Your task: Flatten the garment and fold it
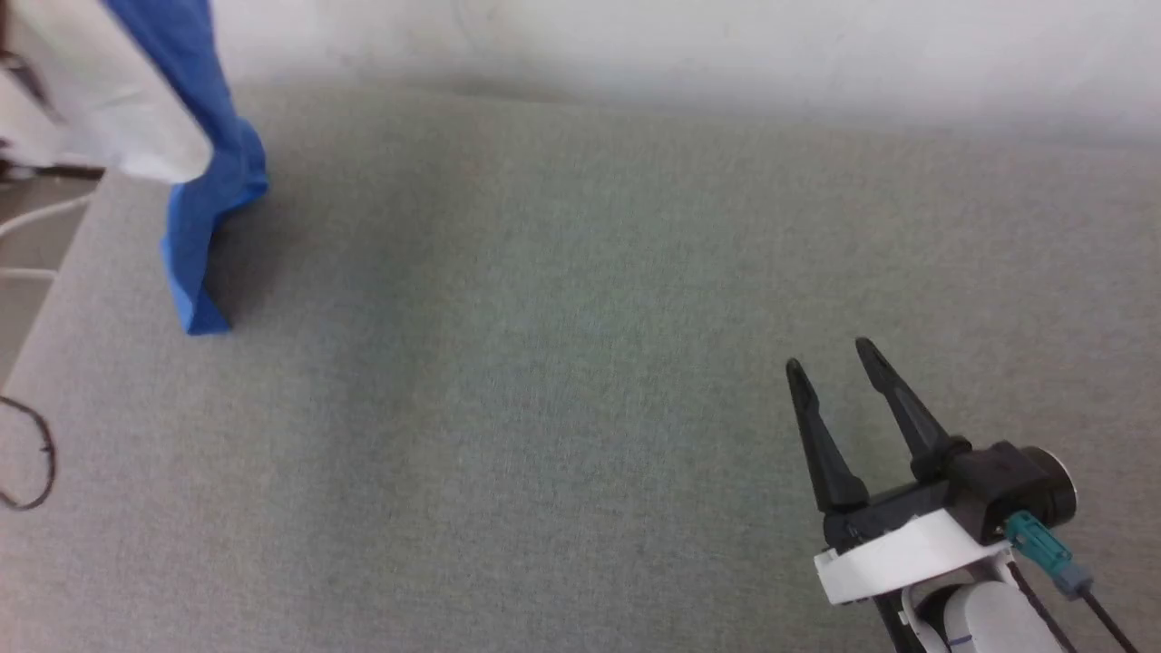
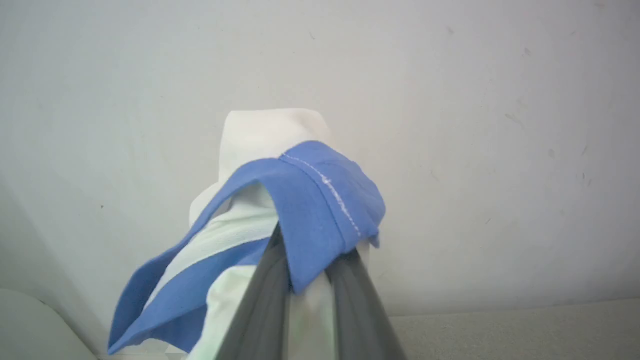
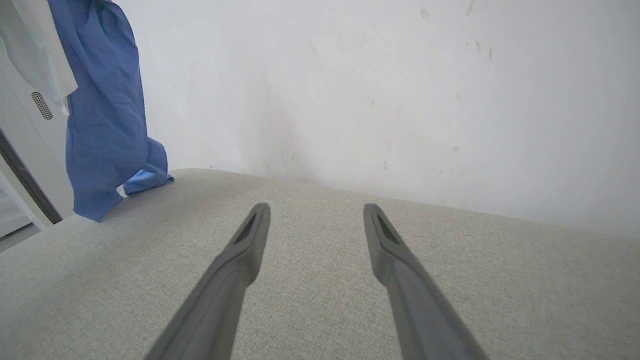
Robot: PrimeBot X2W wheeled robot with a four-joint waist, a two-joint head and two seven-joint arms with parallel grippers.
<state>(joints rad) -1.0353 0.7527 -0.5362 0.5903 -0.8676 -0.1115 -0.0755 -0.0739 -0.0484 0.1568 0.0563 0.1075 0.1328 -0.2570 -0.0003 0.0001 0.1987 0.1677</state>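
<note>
The garment (image 1: 195, 172), white with royal-blue sleeves, hangs at the upper left of the head view, its blue sleeve end trailing onto the grey-green padded table (image 1: 580, 381). In the left wrist view my left gripper (image 2: 310, 250) is shut on a bunched fold of the garment (image 2: 320, 200), blue band and white cloth draped over the fingertips. My right gripper (image 1: 830, 358) stands open over the table at the lower right, nothing between its fingers (image 3: 250, 240). In the right wrist view the garment (image 3: 102, 110) dangles at far left.
A white wall (image 1: 689, 45) runs along the table's far edge. Off the table's left edge are pale furniture (image 1: 27, 236) and white cables. A white panel with a small vent grille (image 3: 41, 105) stands behind the hanging cloth.
</note>
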